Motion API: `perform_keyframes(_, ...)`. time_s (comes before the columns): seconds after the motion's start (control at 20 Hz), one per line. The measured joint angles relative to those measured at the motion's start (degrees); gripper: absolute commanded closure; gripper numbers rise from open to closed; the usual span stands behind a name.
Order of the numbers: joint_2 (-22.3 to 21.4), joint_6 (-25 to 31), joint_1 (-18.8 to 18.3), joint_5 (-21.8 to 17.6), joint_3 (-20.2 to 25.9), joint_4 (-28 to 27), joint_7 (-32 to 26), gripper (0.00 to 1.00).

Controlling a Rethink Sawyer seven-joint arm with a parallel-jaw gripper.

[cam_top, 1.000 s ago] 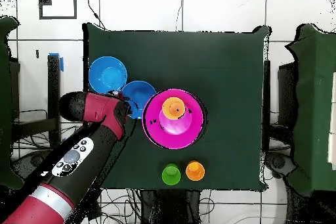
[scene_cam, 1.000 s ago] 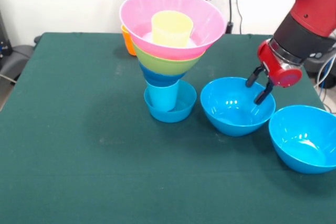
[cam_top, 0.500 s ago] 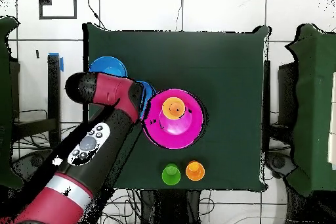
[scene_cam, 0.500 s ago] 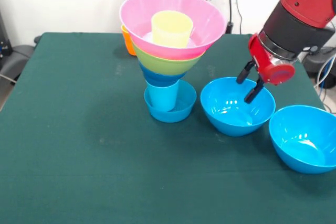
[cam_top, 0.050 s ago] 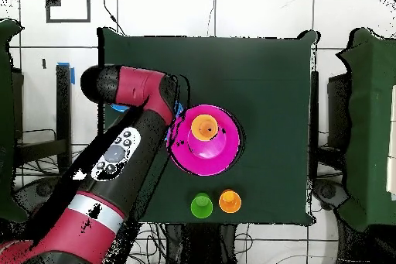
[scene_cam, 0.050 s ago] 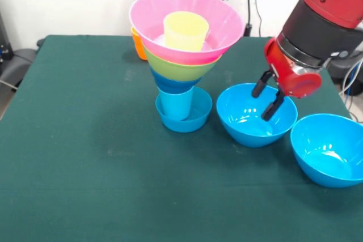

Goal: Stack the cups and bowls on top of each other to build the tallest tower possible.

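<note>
The tower [scene_cam, 0.050 s ago: 180, 60] stands at mid-table: a small blue bowl [scene_cam, 0.050 s ago: 195, 118] at its foot, a light blue cup [scene_cam, 0.050 s ago: 176, 105], then blue parts, a lime green bowl [scene_cam, 0.050 s ago: 178, 68] and the pink bowl [scene_cam, 0.050 s ago: 187, 9], which holds a yellow cup [scene_cam, 0.050 s ago: 185, 30]. Overhead, the pink bowl [cam_top, 0.050 s ago: 193, 152] hides the parts below it. My gripper [scene_cam, 0.050 s ago: 261, 106] is open and empty, its fingers slanting over the far side of a large blue bowl [scene_cam, 0.050 s ago: 247, 120]. A second large blue bowl [scene_cam, 0.050 s ago: 329, 148] sits to the right. Overhead, my arm [cam_top, 0.050 s ago: 131, 121] covers both large bowls and the gripper.
An orange cup [scene_cam, 0.050 s ago: 138, 43] stands behind the tower in the front view. Overhead, a green cup [cam_top, 0.050 s ago: 202, 205] and the orange cup [cam_top, 0.050 s ago: 230, 200] stand near the table edge on the robot's side. Green cloth [scene_cam, 0.050 s ago: 85, 168] covers the table.
The gripper has shifted left in the front view, from the blue bowl's right rim to over its inside. Overhead, the arm has swung across both large blue bowls. The gripper stays open.
</note>
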Motion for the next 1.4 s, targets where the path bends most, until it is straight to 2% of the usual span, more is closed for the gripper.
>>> perform_keyframes(0.7,2.06,0.05,-0.06,-2.9,0.65,-7.29,0.0,0.0)
perform_keyframes(1.4,7.08,0.04,-0.07,-4.43,0.76,-8.73,0.0,0.0)
